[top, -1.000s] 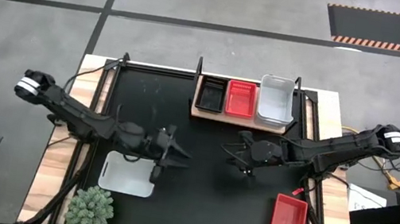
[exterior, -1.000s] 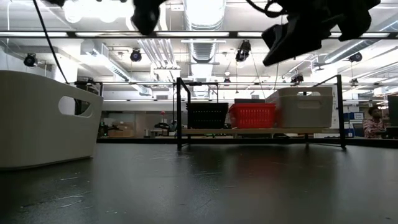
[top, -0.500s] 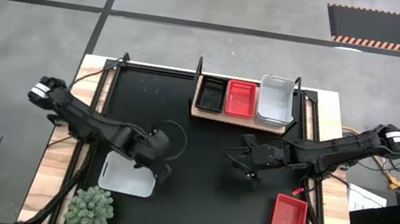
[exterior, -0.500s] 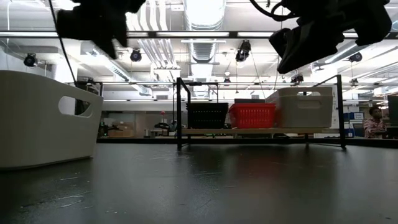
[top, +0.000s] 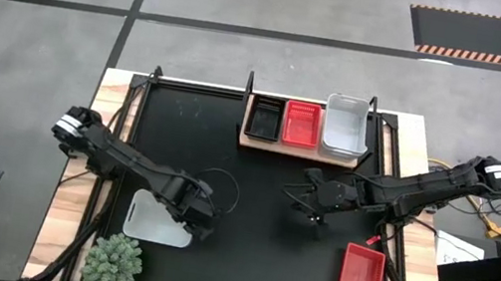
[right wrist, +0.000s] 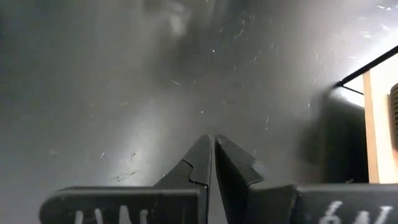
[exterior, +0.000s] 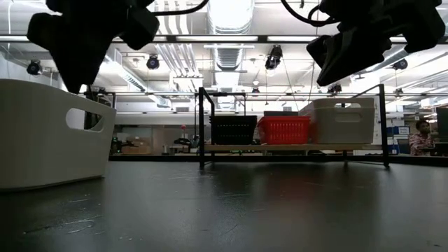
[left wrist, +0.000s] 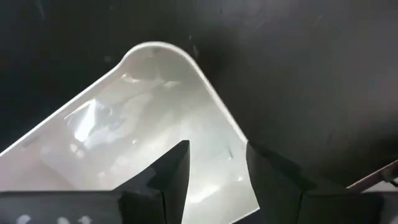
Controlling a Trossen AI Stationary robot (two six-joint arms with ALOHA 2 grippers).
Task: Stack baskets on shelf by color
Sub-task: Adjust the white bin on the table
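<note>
A translucent white basket (top: pixel 157 220) (exterior: pixel 42 133) stands on the black mat near the table's near-left corner. My left gripper (top: pixel 200 221) (left wrist: pixel 217 155) is open and points down over that basket's right end (left wrist: pixel 239 134), one finger over its inside and one outside. My right gripper (top: pixel 308 208) (right wrist: pixel 212 149) is shut and hovers above the bare mat at mid-table. A red basket (top: pixel 361 275) lies on the mat near the right edge. On the shelf (top: pixel 270 147) sit a black basket (top: pixel 264 119), a red basket (top: pixel 301 124) and a white basket (top: pixel 344 127), side by side. My left gripper comes at the white basket's right end wall (left wrist: pixel 244 146) from above, its open fingers on either side of the rim. I cannot tell whether they touch it. The basket rests flat on the mat.
A spiky green plant (top: pixel 113 262) stands at the near-left corner, just in front of the white basket. Black rods (exterior: pixel 201 126) frame the shelf at the far edge. Bare mat lies between the two grippers and before the shelf. A person (exterior: pixel 420 136) sits far off in the room.
My left gripper has swung from mid-table toward the near-left, turned to point down, and dropped over the white basket's right end. My right gripper has drifted slightly toward the right edge and stayed shut. No basket has moved.
</note>
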